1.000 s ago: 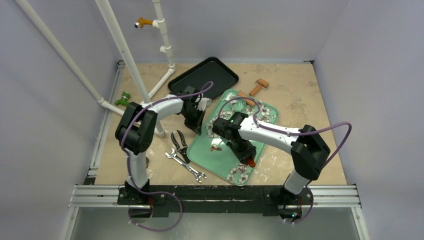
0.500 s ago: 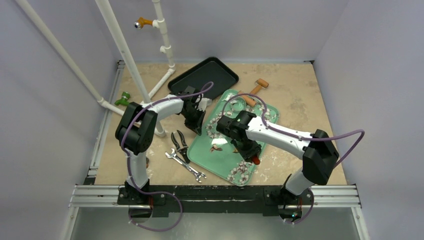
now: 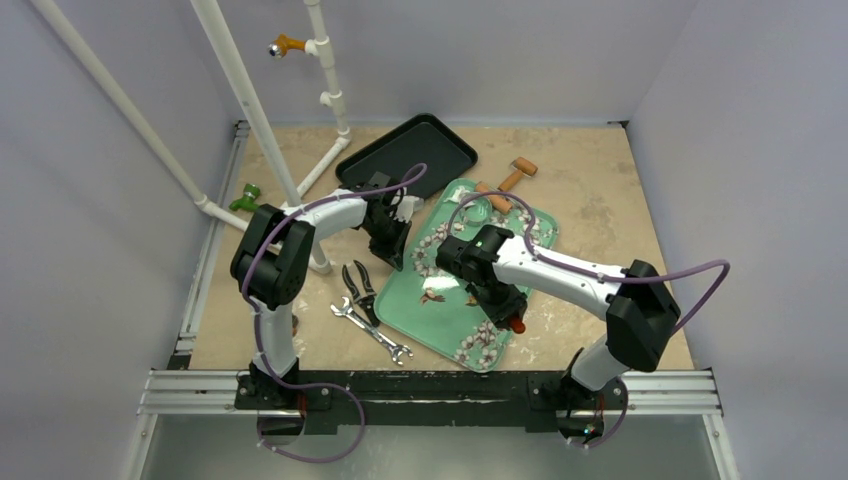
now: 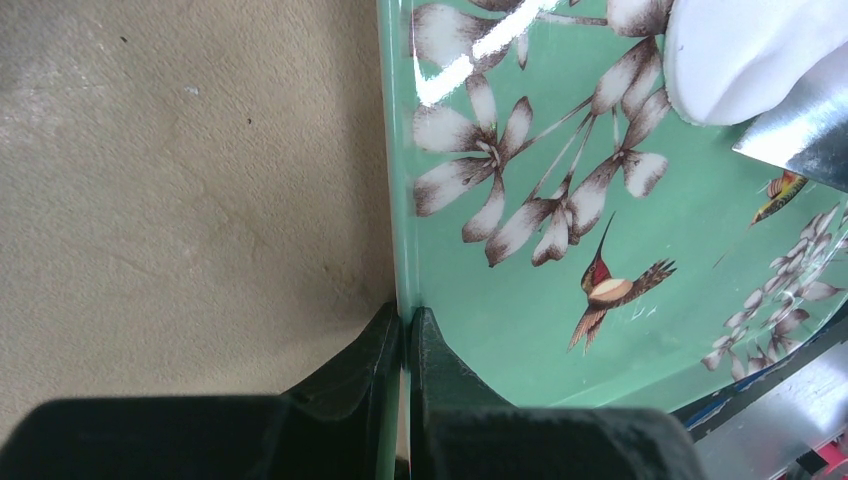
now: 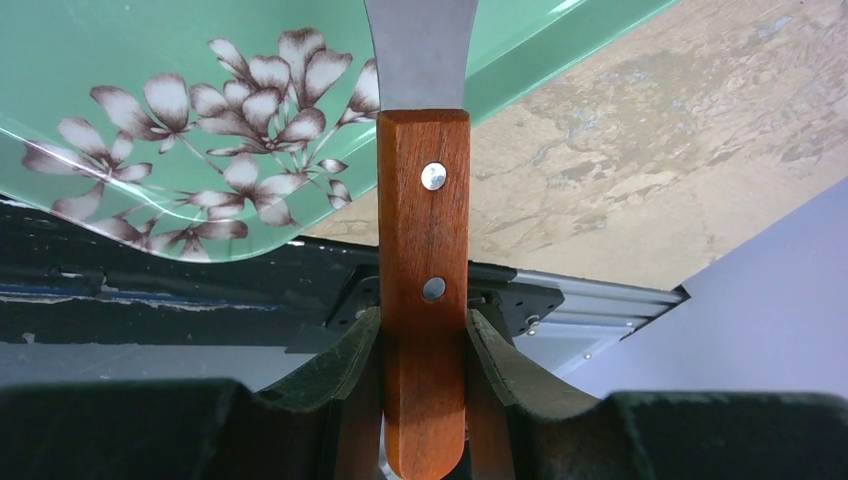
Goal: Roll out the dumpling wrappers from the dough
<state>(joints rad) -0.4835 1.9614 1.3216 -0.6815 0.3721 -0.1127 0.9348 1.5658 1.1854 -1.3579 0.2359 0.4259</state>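
Fingers of the left gripper [image 4: 405, 320] are pinched shut on the left rim of the green floral tray [image 4: 480, 330]. On the tray lies the dumpling wrapper [image 4: 740, 50], with a steel blade [image 4: 805, 135] overlapping its edge. The right gripper [image 5: 423, 335] clamps the blade's wooden handle [image 5: 423, 230] over the tray's near right edge. The tabletop [image 3: 600, 190] is mottled tan, with white pipes [image 3: 240, 90] at the far left and pale lilac walls [image 3: 760, 120] around.

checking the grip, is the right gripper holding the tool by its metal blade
No, the right gripper clamps the riveted wooden handle, with the metal blade sticking out beyond it toward the green tray.
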